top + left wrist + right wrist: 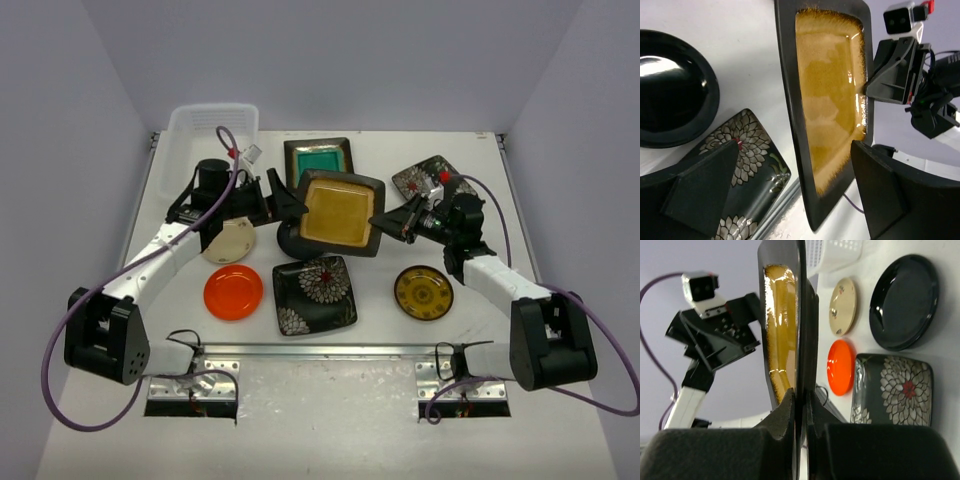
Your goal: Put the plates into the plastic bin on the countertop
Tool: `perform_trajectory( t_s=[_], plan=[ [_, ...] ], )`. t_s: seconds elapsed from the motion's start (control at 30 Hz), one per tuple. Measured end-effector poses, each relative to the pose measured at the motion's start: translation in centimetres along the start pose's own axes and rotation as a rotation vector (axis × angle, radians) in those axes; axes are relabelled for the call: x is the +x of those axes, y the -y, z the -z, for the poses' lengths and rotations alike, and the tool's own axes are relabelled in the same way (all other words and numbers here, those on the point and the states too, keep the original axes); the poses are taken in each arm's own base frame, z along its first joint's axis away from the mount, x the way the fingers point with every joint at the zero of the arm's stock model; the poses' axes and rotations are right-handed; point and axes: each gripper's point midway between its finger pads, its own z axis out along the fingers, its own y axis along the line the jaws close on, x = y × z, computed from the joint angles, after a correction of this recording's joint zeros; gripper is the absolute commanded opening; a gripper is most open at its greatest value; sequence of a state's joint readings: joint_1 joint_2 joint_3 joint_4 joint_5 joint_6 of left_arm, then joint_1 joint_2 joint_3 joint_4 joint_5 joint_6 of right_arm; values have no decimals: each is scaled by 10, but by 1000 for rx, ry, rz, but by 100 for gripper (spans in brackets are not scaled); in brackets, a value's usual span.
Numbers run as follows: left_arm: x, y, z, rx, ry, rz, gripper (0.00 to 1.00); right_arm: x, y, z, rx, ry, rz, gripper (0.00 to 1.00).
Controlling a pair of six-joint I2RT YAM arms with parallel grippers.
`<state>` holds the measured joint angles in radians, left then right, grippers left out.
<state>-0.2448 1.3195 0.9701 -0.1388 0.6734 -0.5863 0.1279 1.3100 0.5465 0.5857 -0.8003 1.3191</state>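
Pinching amber square plate [338, 212] by one rim, right gripper [801, 400] risking pivot, slip; left gripper [285, 203] spread at opposite edge, gripping nothing; black round plate [291, 241] lying underneath.

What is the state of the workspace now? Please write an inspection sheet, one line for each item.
Surface: white table, metal rail at its front.
Job's things: bin at far left, no plate seen inside; amber plate held up over the black plate; teal plate, two floral plates, cream plate, orange plate, yellow plate on the table.
Clutter: nothing seen.
Grippers: right gripper shut on the amber plate's edge; left gripper open at the opposite edge.
Cables: purple cables along both arms, looping past the front edge.
Surroundings: plain walls on three sides.
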Motion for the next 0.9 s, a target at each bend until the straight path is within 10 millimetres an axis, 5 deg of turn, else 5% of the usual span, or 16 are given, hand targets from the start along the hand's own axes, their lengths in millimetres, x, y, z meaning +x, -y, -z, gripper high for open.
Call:
perform_trajectory(
  t_s=[0.1, 0.27, 0.43, 0.57, 0.7, 0.8, 0.9],
  plan=[
    [13, 3, -14, 35, -63, 25, 56, 6, -6, 1, -17, -54, 4, 0],
    [21, 11, -27, 75, -102, 26, 49, 10, -14, 2, -39, -96, 24, 0],
    [17, 14, -28, 89, -88, 14, 26, 13, -13, 3, -37, -113, 29, 0],
    [14, 15, -28, 88, -79, 6, 25, 14, -8, 2, -27, -120, 19, 0],
    [10, 15, -28, 76, -66, -2, 0, 14, -8, 2, -30, -126, 29, 0],
    [9, 13, -28, 62, -62, 15, 0, 16, -7, 2, -35, -134, 49, 0],
    [8, 15, -28, 71, -58, 24, 0, 16, -9, 2, -42, -143, 57, 17]
  ],
)
